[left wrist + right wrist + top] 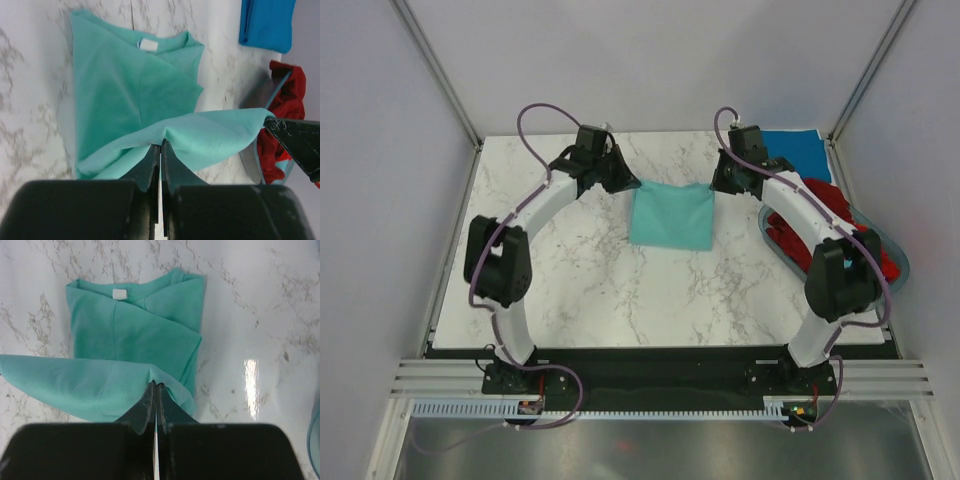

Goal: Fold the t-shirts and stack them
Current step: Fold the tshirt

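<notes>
We hold the teal t-shirt (670, 215) by one edge, with a corner in each gripper. The left gripper (160, 145) has its fingers squeezed shut on the cloth, and so does the right gripper (156, 386). The held edge hangs like a soft strip between the two pairs of fingers. The rest of the shirt lies flat on the marble table (570, 270) in front of the fingertips. Each pinch grabs only a little cloth, so we think a corner could slip out. If one gripper goes faster, the fold could land crooked. If we pull too hard, the flat part could slide and bunch up.
</notes>
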`<move>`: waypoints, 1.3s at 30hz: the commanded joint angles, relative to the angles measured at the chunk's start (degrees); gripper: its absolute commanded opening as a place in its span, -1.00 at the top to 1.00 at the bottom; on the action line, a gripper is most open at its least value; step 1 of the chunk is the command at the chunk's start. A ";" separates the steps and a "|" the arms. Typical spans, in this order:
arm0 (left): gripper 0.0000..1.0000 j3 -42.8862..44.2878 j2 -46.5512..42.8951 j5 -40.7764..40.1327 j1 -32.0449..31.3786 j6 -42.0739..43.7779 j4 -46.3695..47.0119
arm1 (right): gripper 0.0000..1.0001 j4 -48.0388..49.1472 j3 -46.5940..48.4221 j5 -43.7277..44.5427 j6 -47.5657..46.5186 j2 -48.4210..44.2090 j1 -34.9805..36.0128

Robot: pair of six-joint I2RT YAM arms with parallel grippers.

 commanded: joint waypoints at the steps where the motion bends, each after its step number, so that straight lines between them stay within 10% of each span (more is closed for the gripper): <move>1: 0.95 10.75 10.37 6.54 2.76 3.81 1.04 | 1.00 2.72 7.77 -0.53 -3.64 7.67 -1.81; 8: 0.95 31.87 29.88 8.12 5.05 4.08 1.30 | 0.95 7.12 24.53 -6.33 -4.35 28.04 -4.09; 13: 0.39 45.93 40.43 12.08 6.98 6.00 1.65 | 0.77 7.04 32.65 -6.51 -3.47 36.42 -6.03; 15: 0.14 46.92 40.62 12.08 7.69 6.97 1.65 | 0.41 7.04 34.76 -7.30 -4.08 37.40 -6.73; 22: -0.01 32.79 30.79 8.74 10.41 16.10 1.66 | -0.11 7.30 28.02 -9.32 -7.94 29.07 -7.00; 39: 0.05 12.47 24.89 15.25 8.48 19.72 1.83 | -0.21 7.65 6.12 -23.65 -17.08 20.70 -7.00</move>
